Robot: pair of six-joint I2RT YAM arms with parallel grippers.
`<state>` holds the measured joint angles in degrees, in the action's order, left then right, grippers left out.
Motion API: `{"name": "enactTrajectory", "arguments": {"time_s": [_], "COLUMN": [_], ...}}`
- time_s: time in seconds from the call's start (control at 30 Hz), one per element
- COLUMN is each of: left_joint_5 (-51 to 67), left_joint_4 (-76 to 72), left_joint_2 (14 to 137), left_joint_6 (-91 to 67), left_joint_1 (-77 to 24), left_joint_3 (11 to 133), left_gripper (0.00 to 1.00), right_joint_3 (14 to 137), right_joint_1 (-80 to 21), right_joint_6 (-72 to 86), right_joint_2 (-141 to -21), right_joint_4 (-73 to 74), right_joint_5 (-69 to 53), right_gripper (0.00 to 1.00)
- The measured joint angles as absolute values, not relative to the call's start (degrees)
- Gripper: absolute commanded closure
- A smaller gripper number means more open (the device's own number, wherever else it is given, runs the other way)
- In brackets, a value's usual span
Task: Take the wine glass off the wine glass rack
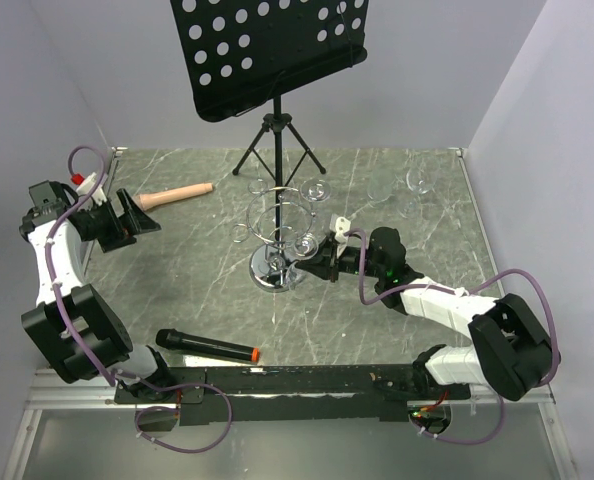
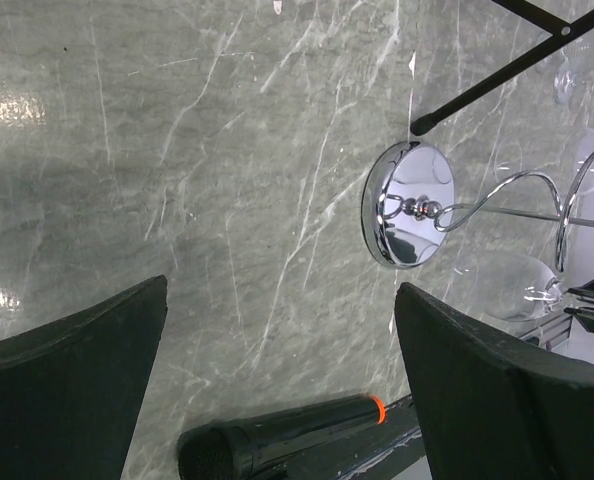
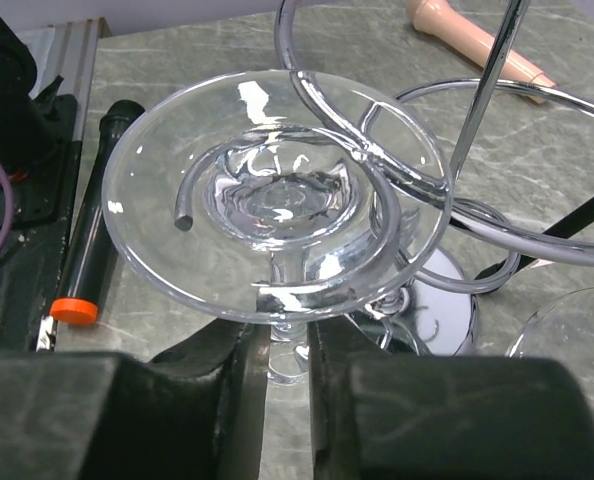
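Observation:
The chrome wine glass rack (image 1: 274, 268) stands mid-table on its round shiny base, which also shows in the left wrist view (image 2: 409, 204). A clear wine glass (image 1: 304, 245) hangs upside down from the rack's wire loop (image 3: 377, 150), its round foot (image 3: 277, 190) resting on the wire. My right gripper (image 1: 319, 250) is shut on this glass's stem just below the foot, seen between the fingers in the right wrist view (image 3: 289, 345). My left gripper (image 1: 137, 215) is open and empty at the left, well away from the rack, with bare table between its fingers (image 2: 277, 400).
A second glass (image 1: 317, 190) hangs on the rack's far side. Two glasses (image 1: 417, 182) stand at the back right. A black music stand (image 1: 267, 60) on a tripod is behind the rack. A wooden handle (image 1: 177, 195) lies at the back left and a black microphone (image 1: 207, 347) near the front edge.

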<state>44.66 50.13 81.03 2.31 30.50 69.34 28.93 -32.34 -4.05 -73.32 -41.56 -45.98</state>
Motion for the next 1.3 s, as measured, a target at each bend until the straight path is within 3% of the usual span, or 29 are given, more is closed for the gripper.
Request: {"name": "enactTrajectory", "arguments": {"time_s": [0.13, 1.3], "left_joint_5": [44.71, 46.41], "left_joint_4": [49.95, 43.79], "left_joint_2": [81.03, 80.82], "left_joint_6": [2.11, -4.25], "left_joint_1": [30.72, 31.33], "left_joint_3": [69.1, 66.11], "left_gripper": [0.0, 0.01], "right_joint_3": [29.12, 28.47], "right_joint_1": [-32.38, -32.38], "right_joint_6": [-4.21, -9.89], "right_joint_2": [-73.19, -60.4], "right_joint_4": [-41.23, -30.04], "right_joint_5": [-45.71, -41.19], "right_gripper": [1.0, 1.0]}}
